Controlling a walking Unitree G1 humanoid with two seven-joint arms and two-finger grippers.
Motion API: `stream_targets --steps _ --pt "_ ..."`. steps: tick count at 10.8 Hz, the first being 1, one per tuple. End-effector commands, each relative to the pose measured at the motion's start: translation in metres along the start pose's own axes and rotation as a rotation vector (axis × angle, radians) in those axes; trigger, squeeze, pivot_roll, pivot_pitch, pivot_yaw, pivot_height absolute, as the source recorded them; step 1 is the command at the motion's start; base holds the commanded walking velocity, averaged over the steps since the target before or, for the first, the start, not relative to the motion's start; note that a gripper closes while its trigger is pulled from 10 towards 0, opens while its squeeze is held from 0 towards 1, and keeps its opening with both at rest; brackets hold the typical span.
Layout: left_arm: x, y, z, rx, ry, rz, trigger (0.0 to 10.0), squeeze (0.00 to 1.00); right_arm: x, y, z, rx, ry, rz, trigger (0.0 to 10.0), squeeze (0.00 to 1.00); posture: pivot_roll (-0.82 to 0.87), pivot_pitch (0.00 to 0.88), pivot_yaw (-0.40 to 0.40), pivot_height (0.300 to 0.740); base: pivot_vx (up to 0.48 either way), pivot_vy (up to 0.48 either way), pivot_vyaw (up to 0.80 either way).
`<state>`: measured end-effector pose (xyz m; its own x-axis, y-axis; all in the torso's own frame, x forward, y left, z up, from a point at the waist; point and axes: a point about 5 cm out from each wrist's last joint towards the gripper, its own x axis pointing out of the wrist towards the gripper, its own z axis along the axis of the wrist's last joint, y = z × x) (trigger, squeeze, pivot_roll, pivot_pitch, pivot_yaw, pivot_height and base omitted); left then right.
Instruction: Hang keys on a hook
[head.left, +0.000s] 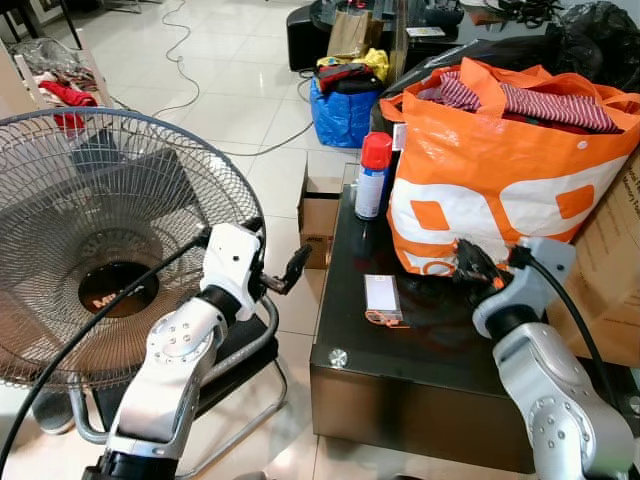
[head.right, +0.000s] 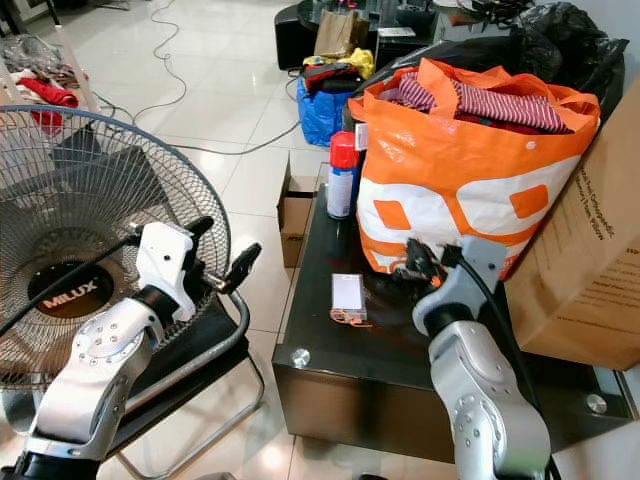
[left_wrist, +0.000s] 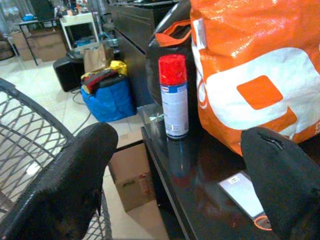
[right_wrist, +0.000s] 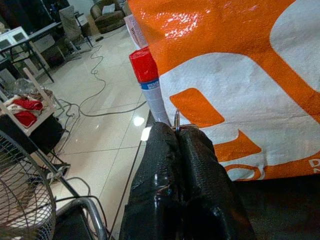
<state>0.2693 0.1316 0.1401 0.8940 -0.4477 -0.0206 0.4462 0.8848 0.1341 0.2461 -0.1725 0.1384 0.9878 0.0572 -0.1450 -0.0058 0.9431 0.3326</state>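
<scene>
Pinching a thin metal ring or key tip, the right gripper (right_wrist: 176, 131) has its fingers clenched beside the orange bag (head.left: 500, 180) above the counter (head.left: 420, 355). Left gripper (head.left: 290, 268) hangs released. Keys look picked up; hanging remains, hook unseen.

You see a glossy dark table (head.left: 440, 350), a shiny woven-plastic orange bag (head.left: 500, 190), a wire-metal fan (head.left: 110, 240), and rough matt black fingers (right_wrist: 200, 190).

Two silver, screw-studded arms are capped by white wrist housings, trailed by black cables, and ended by the left gripper (head.left: 285, 275) and right gripper (head.left: 470, 262), each black-fingered.
</scene>
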Motion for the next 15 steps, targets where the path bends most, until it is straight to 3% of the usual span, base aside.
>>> stream_targets --steps 1,15 --pt "0.0017 -0.0001 0.0018 0.010 -0.003 0.004 10.0 0.00 0.0020 -0.0017 -0.0004 -0.013 0.013 -0.011 10.0 0.00 -0.01 0.000 0.021 0.740 0.000 0.000 0.00" --pt "0.0062 -0.0016 0.0013 0.004 -0.004 -0.011 10.0 0.00 0.0006 -0.0035 0.0016 -0.034 0.005 -0.031 10.0 0.00 -0.03 0.000 0.039 0.740 -0.231 0.000 0.00"
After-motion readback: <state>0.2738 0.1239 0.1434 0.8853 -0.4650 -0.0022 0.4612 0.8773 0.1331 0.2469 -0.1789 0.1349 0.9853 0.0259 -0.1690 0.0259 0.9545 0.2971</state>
